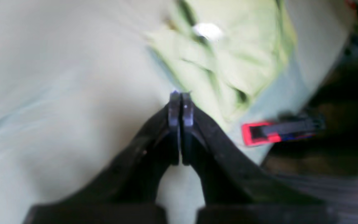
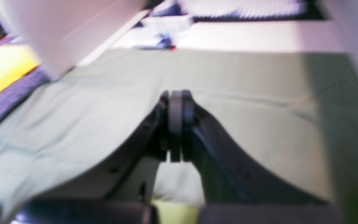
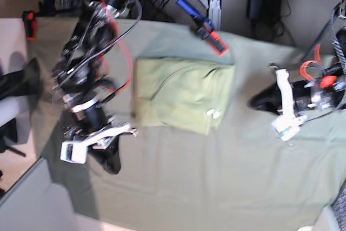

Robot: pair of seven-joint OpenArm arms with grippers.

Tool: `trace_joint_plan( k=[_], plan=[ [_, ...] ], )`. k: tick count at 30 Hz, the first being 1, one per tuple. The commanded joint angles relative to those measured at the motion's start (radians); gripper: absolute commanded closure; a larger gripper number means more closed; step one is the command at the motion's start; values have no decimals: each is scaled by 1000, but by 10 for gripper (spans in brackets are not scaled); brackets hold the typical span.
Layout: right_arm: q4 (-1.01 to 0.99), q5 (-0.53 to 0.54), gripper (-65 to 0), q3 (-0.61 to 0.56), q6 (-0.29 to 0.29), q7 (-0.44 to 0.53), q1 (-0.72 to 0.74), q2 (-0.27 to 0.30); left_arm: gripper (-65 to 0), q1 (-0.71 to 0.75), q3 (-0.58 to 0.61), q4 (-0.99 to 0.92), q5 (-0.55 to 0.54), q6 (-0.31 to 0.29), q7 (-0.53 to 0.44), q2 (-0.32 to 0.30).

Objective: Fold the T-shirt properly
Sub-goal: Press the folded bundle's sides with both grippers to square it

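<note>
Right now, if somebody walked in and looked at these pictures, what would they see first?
Probably the light yellow-green cotton T-shirt, folded into a neat rectangle in the middle of the duller grey-green table cloth. Next, the two robot arms on either side of it, each away from the shirt, with the left end effector and the right end effector shut on nothing. A red and black clamp sits on the cloth's far edge.

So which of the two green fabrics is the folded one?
The T-shirt, the brighter yellow-green one, folded into a compact rectangle with a small white tag; the duller grey-green table cloth lies spread flat beneath it.
</note>
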Motion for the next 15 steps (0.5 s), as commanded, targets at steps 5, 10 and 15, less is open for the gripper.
trace_joint_plan(
  k=[5, 10, 15],
  plan=[
    [-290, 4, 0, -11, 37, 47, 134, 103, 0, -16, 157, 76, 63, -12, -21, -11],
    [-560, 4, 0, -126, 37, 59, 230, 177, 0, -16, 291, 79, 185, -12, -42, -11],
    [-638, -26, 0, -260, 37, 79, 264, 197, 0, -16, 380, 78, 307, -12, -99, -11]
  ],
)
